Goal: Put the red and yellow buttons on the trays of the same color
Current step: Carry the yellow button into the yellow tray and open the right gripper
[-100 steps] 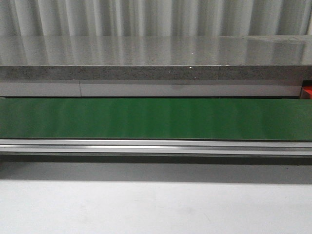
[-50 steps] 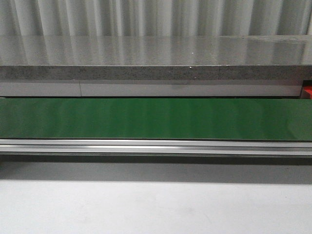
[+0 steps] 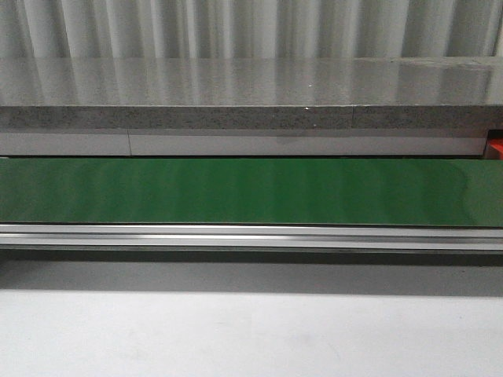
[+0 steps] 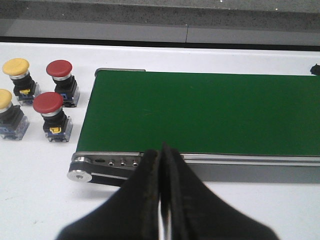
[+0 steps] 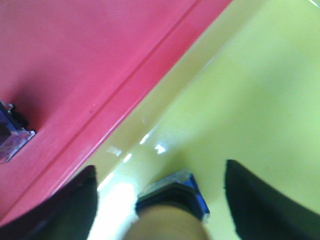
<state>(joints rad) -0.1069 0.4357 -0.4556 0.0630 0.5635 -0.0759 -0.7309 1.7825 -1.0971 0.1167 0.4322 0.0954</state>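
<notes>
Currently we're dropping a yellow button [image 5: 170, 210] on the yellow tray [image 5: 260, 100], right gripper [image 5: 160, 200] spread wide around it | red tray [image 5: 75, 60] beside holds one button edge [image 5: 12, 135] | left gripper [image 4: 162, 165] pinched empty near belt [image 4: 200, 112] | next: lift away, fetch another | waiting: two red buttons [image 4: 59, 68], two yellow [image 4: 16, 66]

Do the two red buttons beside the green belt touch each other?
Apart. In the left wrist view, the farther red button and the nearer red button stand close together, but white table shows between their bases.
</notes>
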